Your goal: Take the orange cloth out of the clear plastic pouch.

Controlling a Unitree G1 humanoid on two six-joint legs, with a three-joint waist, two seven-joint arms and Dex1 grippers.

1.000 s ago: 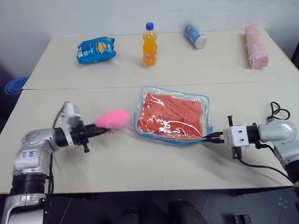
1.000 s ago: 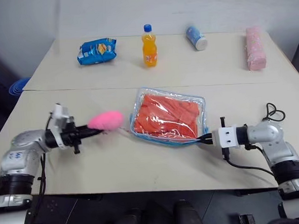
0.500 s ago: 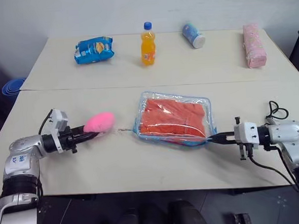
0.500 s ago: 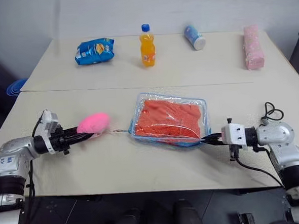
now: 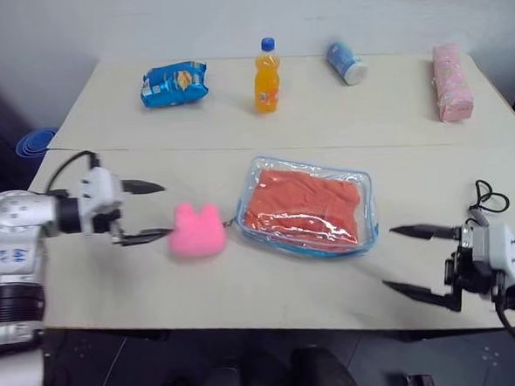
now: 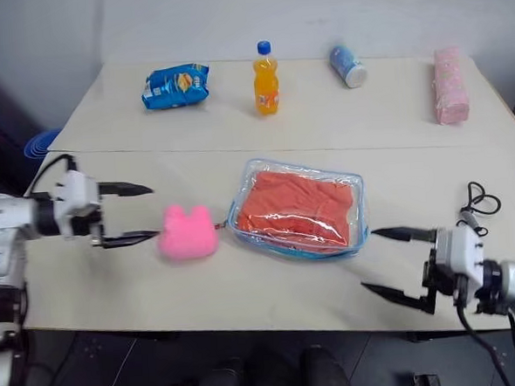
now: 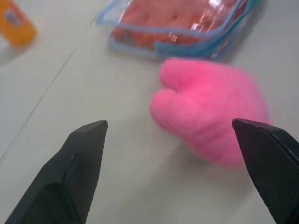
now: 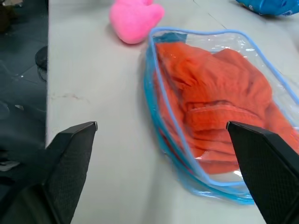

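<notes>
While the orange cloth (image 5: 306, 208) lies inside the clear plastic pouch (image 5: 365, 232) mid-desk (image 5: 245, 281), my left gripper (image 5: 149, 213) and right gripper (image 5: 414, 258) both gape empty beside it. Pink plush (image 5: 197, 231) sits just off the pouch's left edge. Blue snack bag (image 5: 174, 83), orange bottle (image 5: 266, 75), can (image 5: 347, 62) and pink case (image 5: 452, 81) line the far edge; labels unreadable.

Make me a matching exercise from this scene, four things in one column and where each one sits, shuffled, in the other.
Things:
1. orange cloth
2. pink plush toy
3. orange drink bottle
4. blue snack bag

Places:
A. upright at the table's far side, right of the blue bag
B. inside the clear plastic pouch
C. far left part of the table
D. just left of the pouch

Pairs: 1-B, 2-D, 3-A, 4-C
</notes>
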